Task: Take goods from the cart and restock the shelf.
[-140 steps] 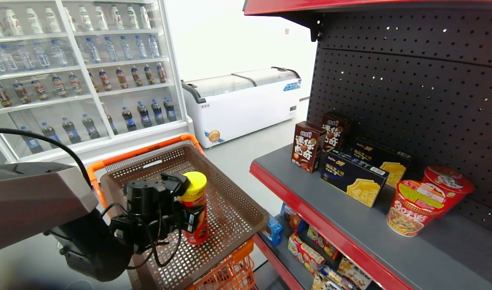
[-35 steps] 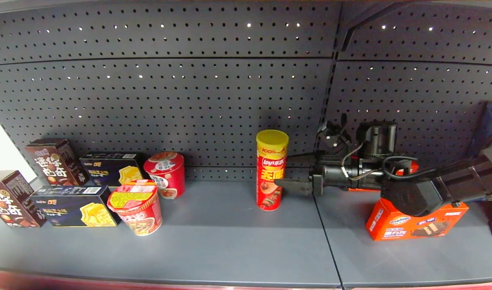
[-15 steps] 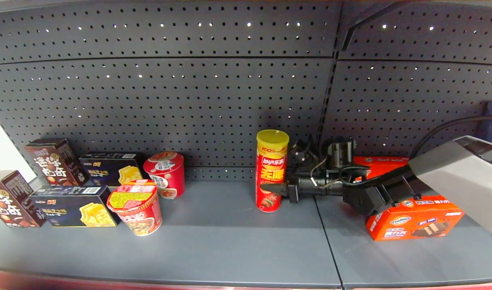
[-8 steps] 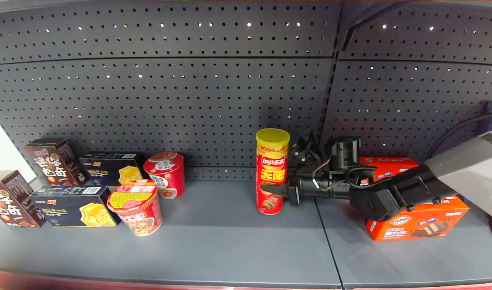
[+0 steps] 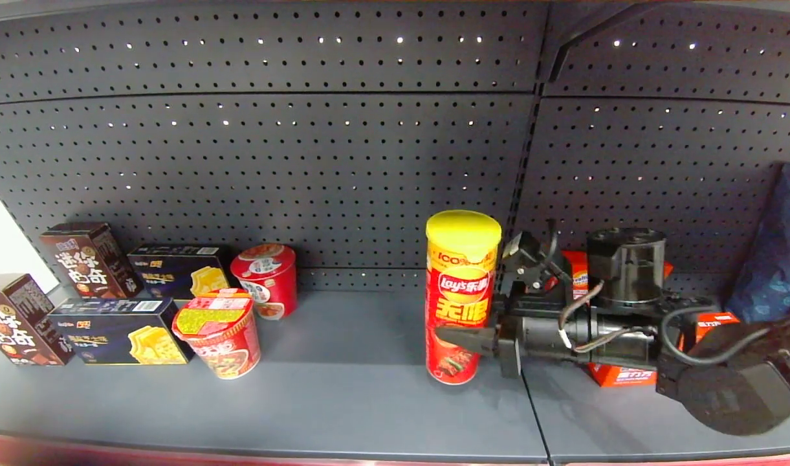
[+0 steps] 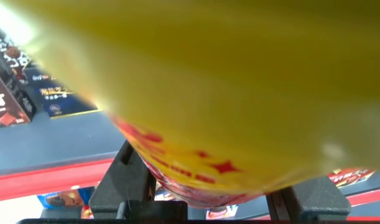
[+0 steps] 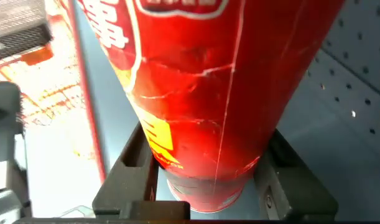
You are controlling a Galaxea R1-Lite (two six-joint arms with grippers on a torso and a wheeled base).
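Observation:
A red chips can [image 5: 462, 294] with a yellow lid stands upright over the grey shelf board [image 5: 343, 401], near its middle. My right gripper [image 5: 458, 336] comes in from the right and is shut on the can's lower half. In the right wrist view the same can [image 7: 202, 93] sits between the two fingers of that gripper [image 7: 205, 180]. I cannot tell whether its base touches the board. My left gripper [image 6: 208, 199] is shut on a second chips can [image 6: 196, 81], whose yellow lid and red body loom close to the camera.
Two cup noodles [image 5: 217, 333] and several dark snack boxes [image 5: 120, 333] line the shelf's left part. Orange boxes [image 5: 618, 374] sit behind my right arm, and a blue bag [image 5: 773, 259] stands far right. The pegboard wall [image 5: 304, 162] closes the back. A red edge [image 5: 110, 453] runs along the front.
The right gripper has pulled the chips can forward from the back of the shelf, toward the front and slightly right. The arm now covers most of the orange boxes.

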